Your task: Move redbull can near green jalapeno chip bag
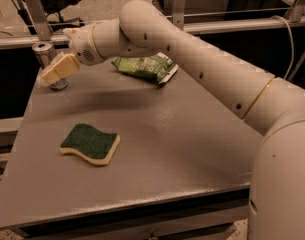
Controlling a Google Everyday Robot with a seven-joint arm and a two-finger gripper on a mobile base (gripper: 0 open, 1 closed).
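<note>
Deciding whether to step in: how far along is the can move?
Done: nothing delivered; the can stands on the table, far left, apart from the chip bag. In hand: the gripper is at the can, overlapping it. Left: grasp, carry it beside the bag.

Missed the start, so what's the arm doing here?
The robot's hand is right at the upright redbull can in the far-left corner of the table; it isn't gripping the can. The green jalapeno chip bag lies apart, toward the far edge, and a sponge lies nearer the front.
</note>
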